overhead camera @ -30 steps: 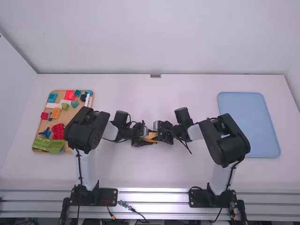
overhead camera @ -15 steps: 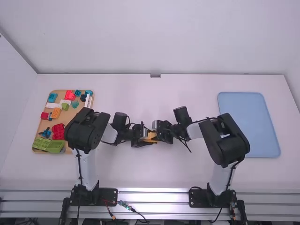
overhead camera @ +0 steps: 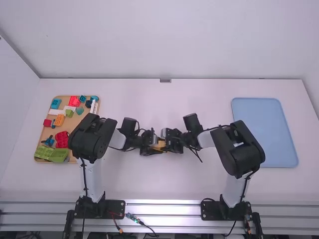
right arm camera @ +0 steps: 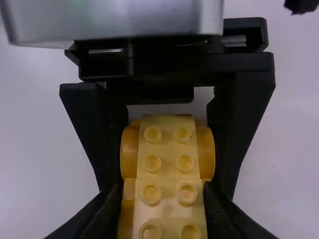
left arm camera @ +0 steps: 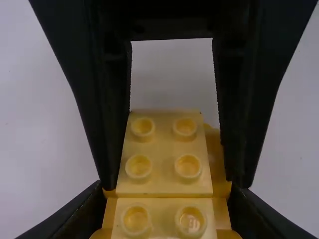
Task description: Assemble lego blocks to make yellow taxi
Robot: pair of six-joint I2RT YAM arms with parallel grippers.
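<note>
White tabletop [overhead camera: 209,184]: black left gripper [left arm camera: 168,206] at nine o'clock, black right gripper [right arm camera: 164,204] at three, its fingers opening, the left's closed against yellow studded plastic blocks [left arm camera: 163,152], probably bracing them for joining

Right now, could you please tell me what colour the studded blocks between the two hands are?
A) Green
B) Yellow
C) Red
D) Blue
B: the studded blocks gripped by the left hand, with the right hand's fingers opening around them, show yellow in both wrist views.
</note>
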